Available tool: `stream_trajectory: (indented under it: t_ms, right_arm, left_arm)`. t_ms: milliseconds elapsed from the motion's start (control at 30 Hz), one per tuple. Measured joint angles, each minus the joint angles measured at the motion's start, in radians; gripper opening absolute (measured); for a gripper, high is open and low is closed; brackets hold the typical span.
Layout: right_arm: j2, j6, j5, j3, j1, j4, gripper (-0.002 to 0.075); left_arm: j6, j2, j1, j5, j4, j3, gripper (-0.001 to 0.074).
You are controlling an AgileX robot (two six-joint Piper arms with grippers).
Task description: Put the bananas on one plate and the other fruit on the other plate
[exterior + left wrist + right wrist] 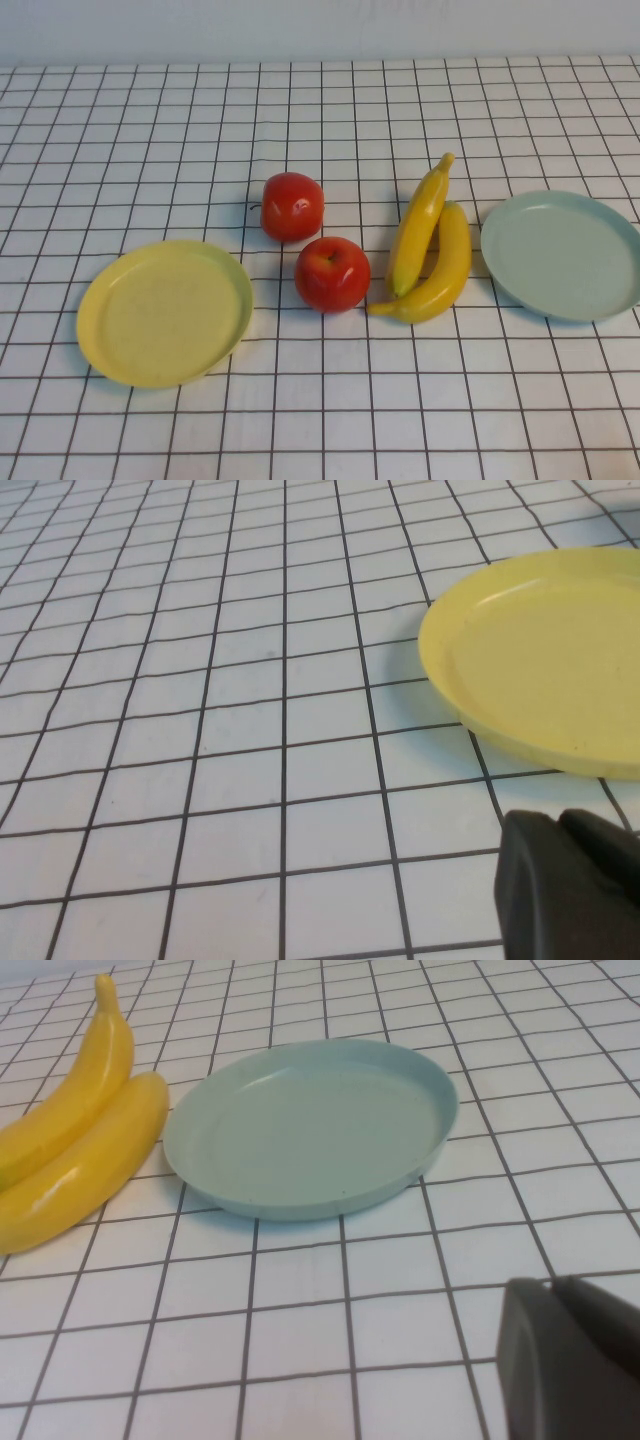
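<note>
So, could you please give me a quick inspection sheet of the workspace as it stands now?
Surface: white grid cloth.
Bananas: two, side by side on the cloth, beside the blue-green plate, which is bare.
Apples: two, on the cloth between the plates.
Yellow plate: bare.
Clutter: nothing seen.
Left gripper: near the yellow plate.
Right gripper: near the blue-green plate.
Cables: nothing seen.
Surroundings: pale wall.

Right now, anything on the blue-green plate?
Nothing: the blue-green plate is bare, and both bananas lie on the table beside it. Only the cloth under the plate is hidden. The left gripper hovers by the yellow plate, the right gripper by the blue-green one.
</note>
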Motion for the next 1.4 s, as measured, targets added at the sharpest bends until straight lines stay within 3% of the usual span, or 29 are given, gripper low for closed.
stream_trajectory:
  t_ms: [900,1000,1167,1400]
  right_arm:
    - [0.000,0.000,0.000,0.000,0.000,0.000,-0.0016]
    - [0.000,0.000,0.000,0.000,0.000,0.000,-0.0016]
    - [0.000,0.000,0.000,0.000,0.000,0.000,-0.0016]
    - [0.000,0.000,0.000,0.000,0.000,0.000,-0.0016]
  left_arm:
    - [-0.003,0.000,0.000,-0.005,0.000,0.000,-0.0002]
    - [-0.105,0.000,0.000,-0.070,-0.114,0.000,-0.0002]
    - [-0.387,0.000,0.000,-0.337,-0.490,0.000,-0.0001]
    - [-0.438,0.000,0.000,-0.503,-0.571,0.000,-0.0002]
